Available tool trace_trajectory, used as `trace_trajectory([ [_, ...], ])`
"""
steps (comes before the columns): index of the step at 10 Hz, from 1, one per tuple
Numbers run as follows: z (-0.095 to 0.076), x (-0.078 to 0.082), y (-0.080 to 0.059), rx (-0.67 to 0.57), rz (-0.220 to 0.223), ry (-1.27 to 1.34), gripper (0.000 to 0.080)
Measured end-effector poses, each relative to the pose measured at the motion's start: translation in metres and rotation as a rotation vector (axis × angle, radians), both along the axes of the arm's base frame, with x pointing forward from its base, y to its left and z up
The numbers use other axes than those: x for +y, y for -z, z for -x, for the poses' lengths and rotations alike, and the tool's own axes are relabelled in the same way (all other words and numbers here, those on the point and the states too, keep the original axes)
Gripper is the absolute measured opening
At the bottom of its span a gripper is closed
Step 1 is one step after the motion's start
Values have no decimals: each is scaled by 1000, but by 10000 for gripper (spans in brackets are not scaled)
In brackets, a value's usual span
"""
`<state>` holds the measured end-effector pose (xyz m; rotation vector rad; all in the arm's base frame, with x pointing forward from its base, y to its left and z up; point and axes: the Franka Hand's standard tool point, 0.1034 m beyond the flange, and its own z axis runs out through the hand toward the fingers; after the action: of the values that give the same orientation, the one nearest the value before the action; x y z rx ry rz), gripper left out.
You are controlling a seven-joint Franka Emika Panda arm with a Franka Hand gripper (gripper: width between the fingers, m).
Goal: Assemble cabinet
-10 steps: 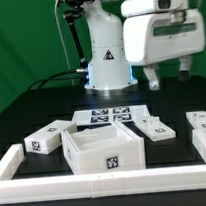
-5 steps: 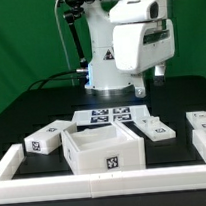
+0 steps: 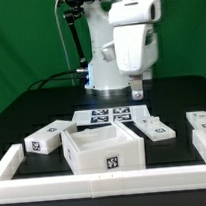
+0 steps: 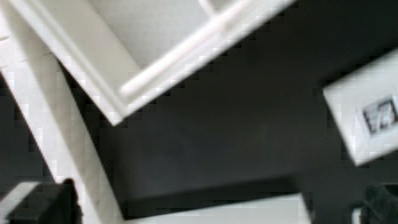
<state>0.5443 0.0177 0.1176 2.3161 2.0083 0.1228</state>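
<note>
Assembly barely begun: every part lies loose.
The hand (image 3: 138,87) hangs high over the counter (image 3: 41,108), spread wide and empty. The cabinet's box body (image 3: 103,149) sits open just behind the border rail (image 3: 107,181), with one block (image 3: 46,141) on the exterior view's left and two flat panels on its right. Nothing looks joined, so all the fitting remains.

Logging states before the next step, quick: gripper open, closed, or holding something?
Gripper: open, holding nothing; fingers stand wide apart in the wrist view.
</note>
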Motion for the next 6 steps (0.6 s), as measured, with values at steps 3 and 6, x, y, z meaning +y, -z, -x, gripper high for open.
trace_trajectory([
  [3, -1, -12, -1, 10, 19, -85, 798],
  [6, 0, -15, 1, 12, 21, -92, 798],
])
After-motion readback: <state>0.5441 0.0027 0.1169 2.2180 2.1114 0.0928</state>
